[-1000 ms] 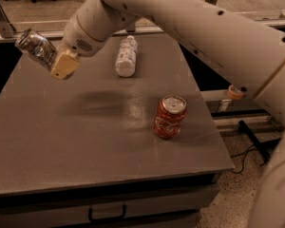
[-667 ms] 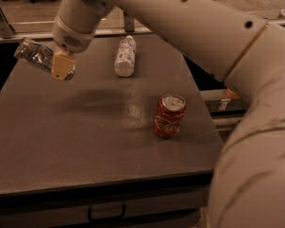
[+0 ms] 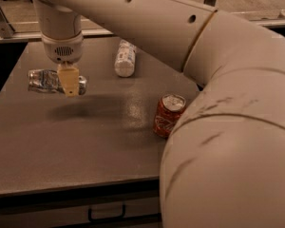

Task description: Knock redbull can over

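My gripper (image 3: 70, 85) hangs over the left part of the dark table (image 3: 85, 151). It is shut on the redbull can (image 3: 45, 80), a slim silver-grey can. The can lies horizontal in the air, sticking out to the left of the yellowish fingers (image 3: 69, 79). Its shadow falls on the table just below and to the right. The can's far end shows just past the finger.
A dented red-orange can (image 3: 168, 115) stands upright at the table's right middle. A white plastic bottle (image 3: 125, 58) lies on its side at the back. My arm (image 3: 218, 127) fills the right foreground and hides the table's right edge. A drawer handle (image 3: 107, 213) sits below the front edge.
The gripper has moved with the can from the table's far left corner toward the middle and nearer the surface. The can turned from tilted to horizontal. My arm swung across the foreground.
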Motion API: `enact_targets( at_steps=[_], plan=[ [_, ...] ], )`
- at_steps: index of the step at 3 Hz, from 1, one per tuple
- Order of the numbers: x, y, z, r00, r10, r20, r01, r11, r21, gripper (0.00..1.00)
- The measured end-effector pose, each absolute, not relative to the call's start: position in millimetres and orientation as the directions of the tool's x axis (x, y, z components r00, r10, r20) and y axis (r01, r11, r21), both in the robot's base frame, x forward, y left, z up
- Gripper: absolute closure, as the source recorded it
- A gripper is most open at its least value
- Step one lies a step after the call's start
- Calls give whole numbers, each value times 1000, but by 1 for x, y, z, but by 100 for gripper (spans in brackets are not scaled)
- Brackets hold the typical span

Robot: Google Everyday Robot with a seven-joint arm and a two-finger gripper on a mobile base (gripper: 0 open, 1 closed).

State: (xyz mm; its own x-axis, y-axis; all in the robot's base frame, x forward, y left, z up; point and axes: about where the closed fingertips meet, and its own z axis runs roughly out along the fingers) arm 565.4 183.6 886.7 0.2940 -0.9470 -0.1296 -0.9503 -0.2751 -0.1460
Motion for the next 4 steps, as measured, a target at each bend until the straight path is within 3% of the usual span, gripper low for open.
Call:
enact_targets(
  at_steps=[1, 2, 4],
  plan=[
    [556, 161, 881, 293, -956, 7, -950, -292, -110, 83],
    [550, 157, 876, 293, -954, 66, -950, -299, -93, 61],
    [536, 177, 855, 316, -944, 98, -946, -321, -41, 13]
  ],
)
